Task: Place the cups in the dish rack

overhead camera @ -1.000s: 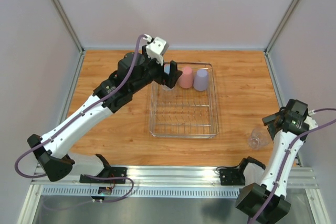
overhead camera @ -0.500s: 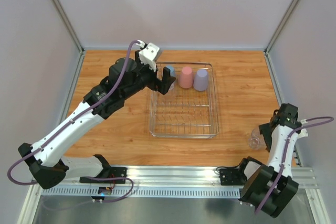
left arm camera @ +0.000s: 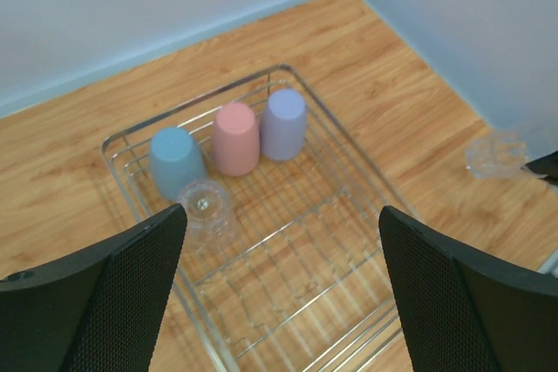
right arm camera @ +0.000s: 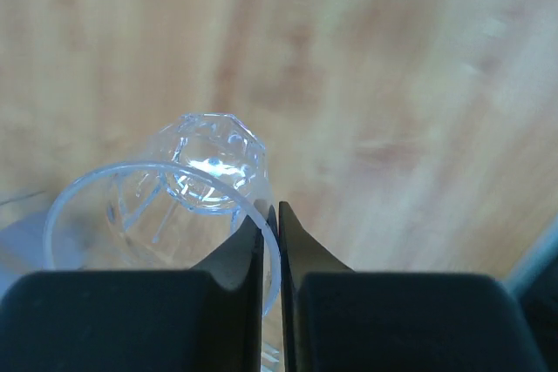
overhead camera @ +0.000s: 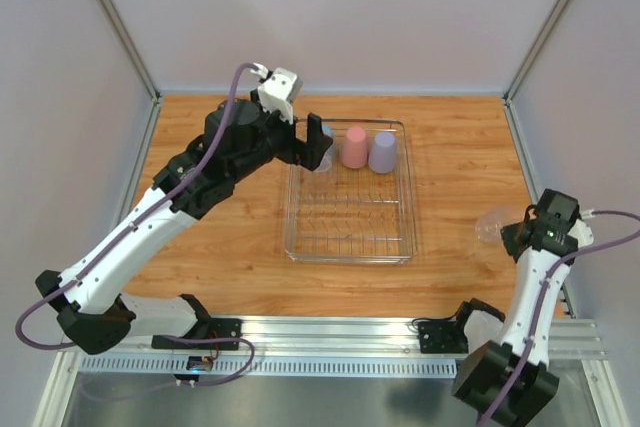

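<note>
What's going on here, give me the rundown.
Two robot arms are loading cups into the dish rack. The blue cup, pink cup, lavender cup and first clear cup already stand upside down at its far end. The left gripper hangs open above the rack, holding nothing. The right gripper is shut on the rim of the second clear cup, right of the rack.
</note>
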You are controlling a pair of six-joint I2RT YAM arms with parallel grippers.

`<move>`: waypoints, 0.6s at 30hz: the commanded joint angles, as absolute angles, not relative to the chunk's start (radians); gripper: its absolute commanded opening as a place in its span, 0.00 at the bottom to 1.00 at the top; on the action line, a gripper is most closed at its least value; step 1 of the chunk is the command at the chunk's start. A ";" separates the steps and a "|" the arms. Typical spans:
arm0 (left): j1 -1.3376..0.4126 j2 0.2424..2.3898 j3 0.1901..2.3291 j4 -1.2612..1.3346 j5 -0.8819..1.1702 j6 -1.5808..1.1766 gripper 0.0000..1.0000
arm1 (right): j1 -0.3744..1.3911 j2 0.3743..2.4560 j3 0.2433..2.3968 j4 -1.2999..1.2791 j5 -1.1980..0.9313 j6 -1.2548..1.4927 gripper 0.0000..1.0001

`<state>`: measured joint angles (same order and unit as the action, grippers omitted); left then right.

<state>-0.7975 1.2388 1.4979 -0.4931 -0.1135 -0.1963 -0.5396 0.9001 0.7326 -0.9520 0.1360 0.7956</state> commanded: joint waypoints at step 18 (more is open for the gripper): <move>-0.644 1.578 1.677 0.032 0.206 -1.557 1.00 | 0.107 0.957 1.098 0.176 -0.161 0.733 0.01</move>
<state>-0.6342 1.5929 1.6581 -0.0719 0.1501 -1.3178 0.0578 0.9592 1.0351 -0.0532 -0.1837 0.7803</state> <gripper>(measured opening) 0.998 0.047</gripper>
